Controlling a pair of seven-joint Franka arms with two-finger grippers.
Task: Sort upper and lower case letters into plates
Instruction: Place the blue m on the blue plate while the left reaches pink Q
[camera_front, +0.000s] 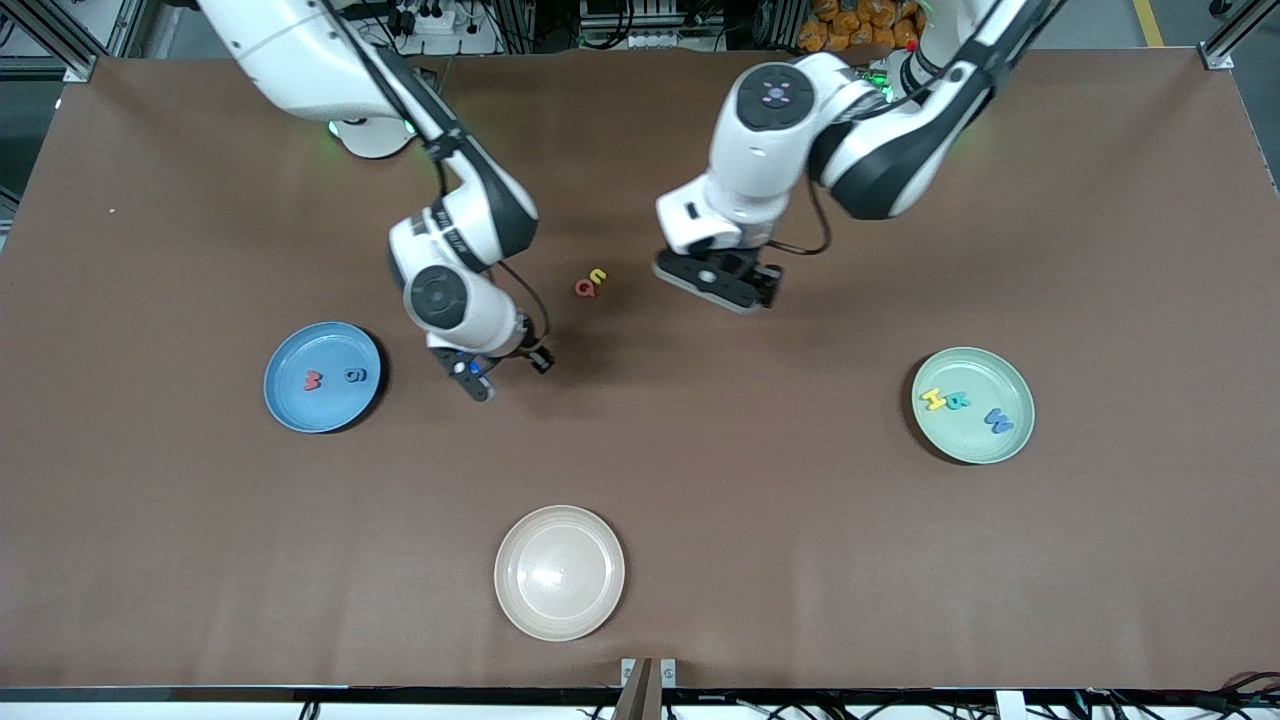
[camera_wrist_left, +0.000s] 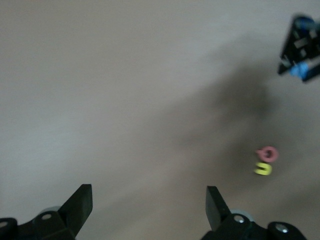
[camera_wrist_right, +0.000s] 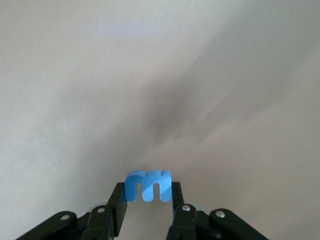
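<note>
My right gripper (camera_front: 480, 372) is shut on a blue lowercase letter m (camera_wrist_right: 148, 185) and holds it over the bare table beside the blue plate (camera_front: 320, 412). That plate holds a red letter (camera_front: 312, 380) and a blue letter (camera_front: 352, 375). The mint green plate (camera_front: 972, 447) holds a yellow letter (camera_front: 933, 399), a teal letter (camera_front: 958, 401) and a blue letter (camera_front: 998, 420). A red-pink letter (camera_front: 585, 289) and a yellow letter (camera_front: 598, 275) lie touching on the table. My left gripper (camera_front: 745, 285) hangs open and empty (camera_wrist_left: 148, 200) over the table beside them.
An empty cream-beige plate (camera_front: 559, 571) sits near the table's front edge, nearer to the front camera than both grippers. In the left wrist view the two loose letters (camera_wrist_left: 265, 161) and my right gripper (camera_wrist_left: 302, 47) show farther off.
</note>
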